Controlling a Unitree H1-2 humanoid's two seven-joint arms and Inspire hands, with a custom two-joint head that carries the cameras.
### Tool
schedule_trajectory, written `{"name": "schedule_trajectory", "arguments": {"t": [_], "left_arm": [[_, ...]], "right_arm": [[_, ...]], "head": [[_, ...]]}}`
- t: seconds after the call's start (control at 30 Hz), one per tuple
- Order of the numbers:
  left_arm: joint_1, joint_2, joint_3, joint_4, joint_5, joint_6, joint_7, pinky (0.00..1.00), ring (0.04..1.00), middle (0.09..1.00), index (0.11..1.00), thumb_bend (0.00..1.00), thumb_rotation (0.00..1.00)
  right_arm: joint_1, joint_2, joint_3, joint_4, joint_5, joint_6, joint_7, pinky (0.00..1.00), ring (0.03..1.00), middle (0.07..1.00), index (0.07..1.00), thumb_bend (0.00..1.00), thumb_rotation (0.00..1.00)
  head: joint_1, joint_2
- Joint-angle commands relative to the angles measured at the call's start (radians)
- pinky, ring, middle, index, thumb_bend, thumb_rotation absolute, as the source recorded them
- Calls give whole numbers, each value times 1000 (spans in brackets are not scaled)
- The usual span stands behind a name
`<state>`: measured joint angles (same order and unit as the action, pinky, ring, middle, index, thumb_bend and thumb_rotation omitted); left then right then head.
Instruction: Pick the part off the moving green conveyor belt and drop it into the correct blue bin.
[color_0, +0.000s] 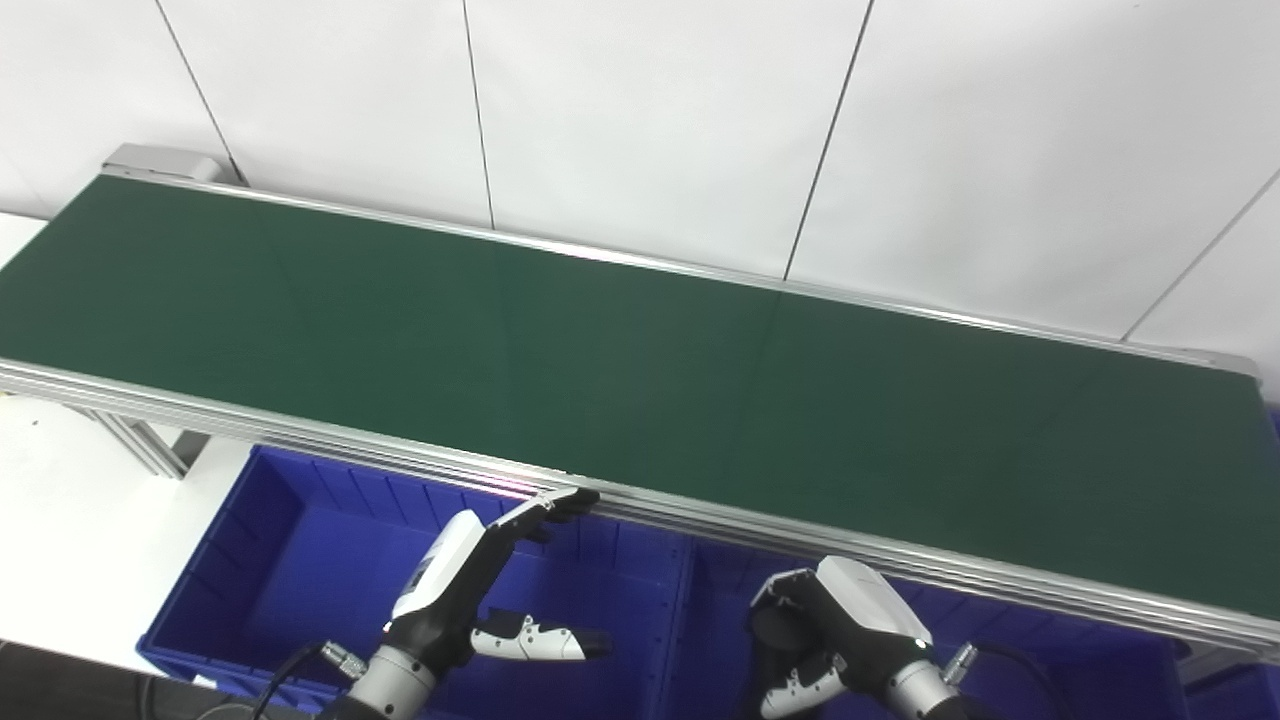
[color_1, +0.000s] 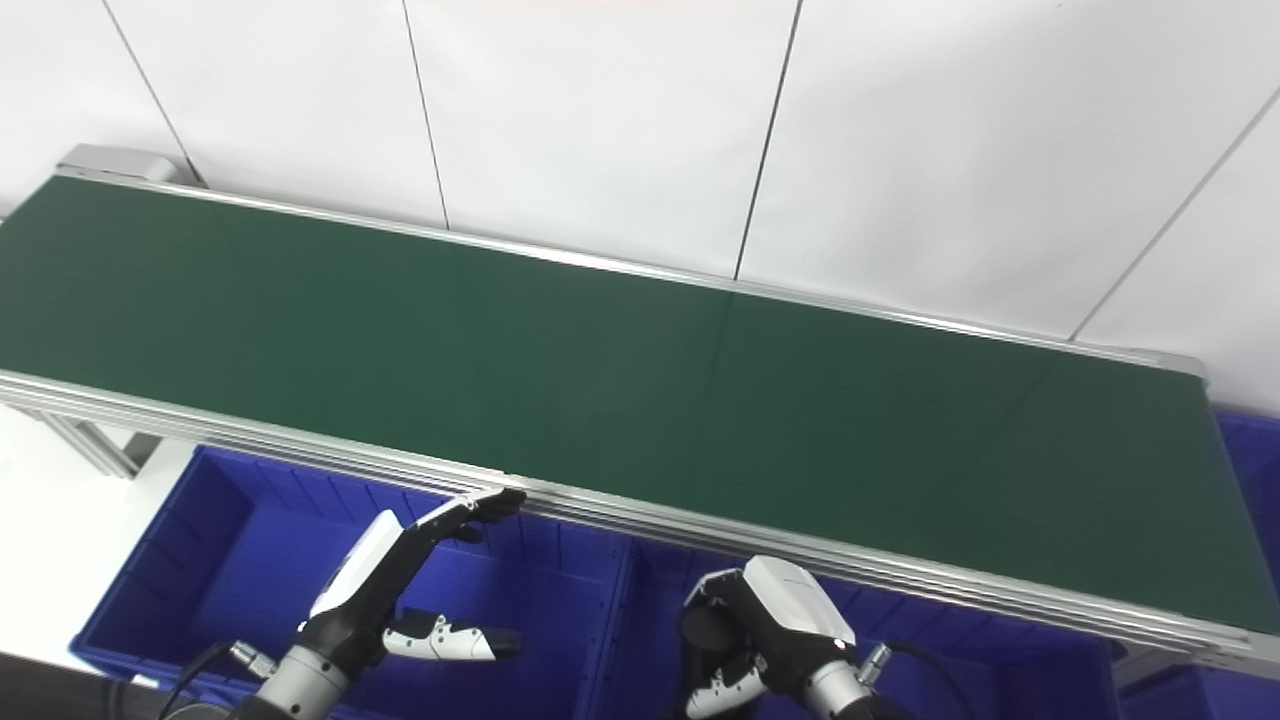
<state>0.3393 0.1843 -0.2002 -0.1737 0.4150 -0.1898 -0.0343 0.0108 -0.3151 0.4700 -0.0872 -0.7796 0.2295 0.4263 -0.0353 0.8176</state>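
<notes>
1. No part can be seen on the belt (color_0: 640, 370); its green surface is bare from end to end, and where the part lies cannot be told.
2. Two blue bins are set under the belt's near rail: the left bin (color_0: 300, 560) at about 7 o'clock in the view, the right bin (color_0: 720, 610) at about 5 o'clock. A strip of a third blue bin (color_1: 1245, 450) is seen past the belt's right end, at 3 o'clock.
3. The left hand (color_0: 470, 580) is held over the left bin with fingers (color_0: 545, 508) stretched flat and apart, their tips just at the rail; the thumb is spread out to the side. Nothing is held.
4. The right hand (color_0: 840, 630) is held over the right bin with fingers curled inward. Whether anything is enclosed cannot be told.
5. A white paneled wall (color_0: 650, 120) is seen behind the belt, at 12 o'clock.
</notes>
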Motion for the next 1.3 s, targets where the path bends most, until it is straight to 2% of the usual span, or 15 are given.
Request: {"name": "schedule_trajectory", "arguments": {"t": [0.0,0.07,0.1,0.13,0.17,0.2,0.23,0.37,0.47,0.6,0.73,0.93,1.07,1.27], "left_arm": [[-3,7,6,-14,-14,-45,11,738,801,823,808,803,598],[-2,9,10,-18,-20,-39,7,743,803,823,805,813,607],[0,10,12,-18,-25,-39,5,745,804,823,804,816,610],[2,12,14,-22,-31,-36,2,749,806,823,802,818,610],[3,13,16,-24,-34,-34,-1,752,810,826,803,817,607],[3,16,18,-27,-39,-33,-3,753,811,826,803,816,607],[4,18,20,-29,-41,-33,-5,749,807,824,803,816,604],[4,27,25,-28,-52,-41,-9,743,802,820,801,817,601],[10,33,28,-35,-66,-34,-17,748,808,823,802,818,594],[12,40,33,-37,-90,-39,-26,744,804,823,802,818,580],[13,44,35,-38,-103,-43,-35,738,800,822,805,812,568],[6,53,32,-31,-126,-56,-49,743,797,823,805,797,570],[0,55,30,-27,-159,-56,-67,751,802,828,811,799,571],[-12,53,23,-21,-190,-58,-92,754,804,831,818,802,565]], "right_arm": [[-14,-5,7,-66,-33,49,36,514,583,727,501,510,61],[-5,-13,15,-101,-60,73,65,617,732,791,498,515,116],[4,-17,16,-120,-69,79,73,640,759,802,498,516,124],[16,-23,17,-143,-78,84,79,674,789,826,656,639,99],[24,-25,17,-158,-85,87,82,714,816,853,768,712,121],[36,-29,16,-182,-96,91,86,721,821,858,788,725,125],[44,-30,15,-196,-104,94,90,740,843,883,837,748,169],[96,-19,-13,-257,-124,101,71,792,888,932,934,816,274],[139,11,-51,-286,-80,92,40,799,907,948,963,848,286],[220,102,-145,-324,69,93,-24,778,918,967,975,872,237],[273,149,-189,-338,148,63,-73,731,904,982,999,878,288],[307,168,-197,-321,208,27,-139,710,877,956,1000,876,362],[322,177,-199,-312,233,15,-184,791,894,938,1000,877,407],[339,190,-202,-299,275,-13,-248,818,894,941,1000,889,429]], "head": [[-1,3],[-3,6],[-5,8],[-7,11],[-7,11],[-9,14],[-9,15],[-13,19],[-15,22],[-16,25],[-17,26],[-29,21],[-37,21],[-62,21]]}}
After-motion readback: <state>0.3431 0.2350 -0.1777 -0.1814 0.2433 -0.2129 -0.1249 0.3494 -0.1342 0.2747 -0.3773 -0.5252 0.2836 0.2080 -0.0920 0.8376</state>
